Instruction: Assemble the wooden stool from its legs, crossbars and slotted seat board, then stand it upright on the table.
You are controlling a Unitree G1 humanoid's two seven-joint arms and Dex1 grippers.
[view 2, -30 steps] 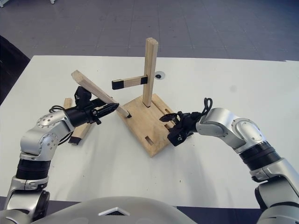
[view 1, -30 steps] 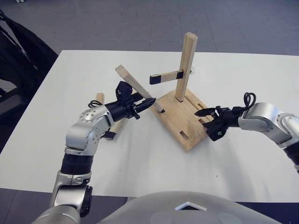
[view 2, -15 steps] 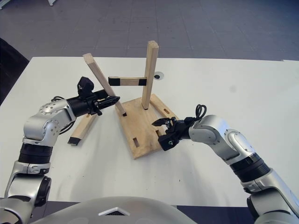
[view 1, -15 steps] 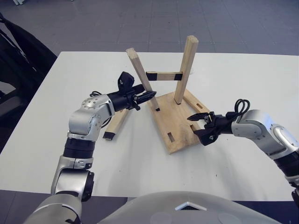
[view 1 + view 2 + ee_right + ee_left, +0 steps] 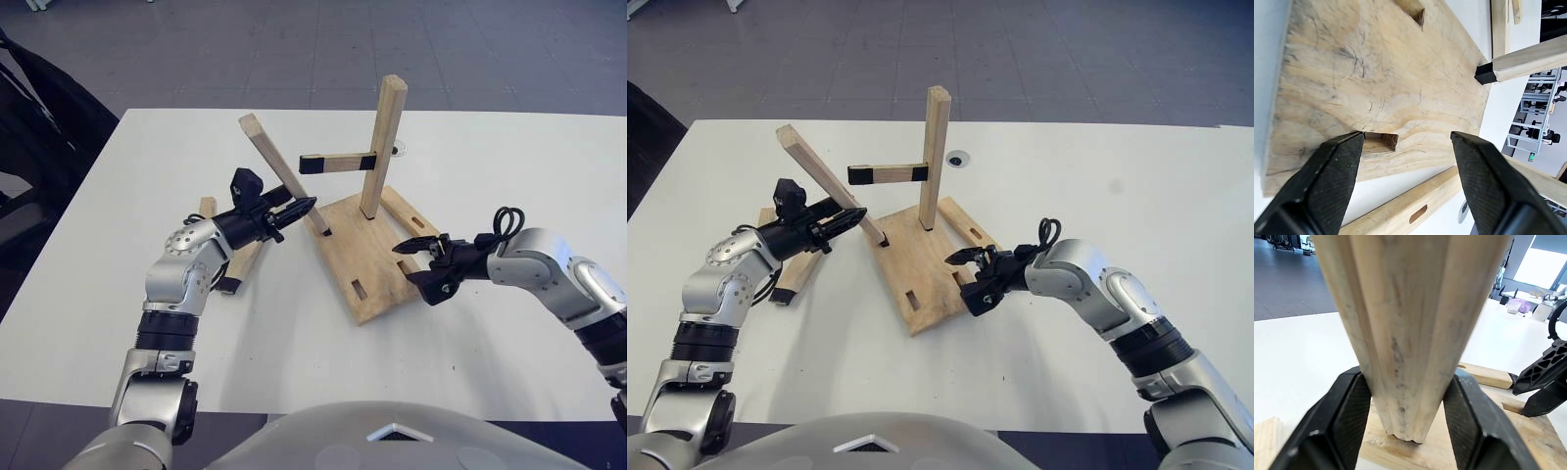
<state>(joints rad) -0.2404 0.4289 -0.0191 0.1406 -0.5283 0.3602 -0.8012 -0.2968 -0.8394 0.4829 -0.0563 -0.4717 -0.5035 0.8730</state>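
Note:
The slotted seat board (image 5: 364, 262) lies flat on the white table. One leg (image 5: 381, 145) stands upright in it and carries a black-tipped crossbar (image 5: 338, 163) that points to the left. A second leg (image 5: 277, 168) leans away to the left, its foot in a slot of the board. My left gripper (image 5: 296, 208) is shut on that leg low down; its pads (image 5: 1347, 411) clamp the wood. My right gripper (image 5: 417, 261) is open at the board's right edge, with its fingers (image 5: 1327, 186) spread either side of an empty slot (image 5: 1382, 142).
A loose wooden strip (image 5: 409, 211) with a slot lies along the board's far right edge. Another loose leg (image 5: 238, 266) with a black end lies on the table under my left arm. The table edge (image 5: 294, 416) is near me.
The left gripper has tipped its leg leftward, so the leg's top has come away from the crossbar's black end. Over the full second, the board and the right gripper shifted left.

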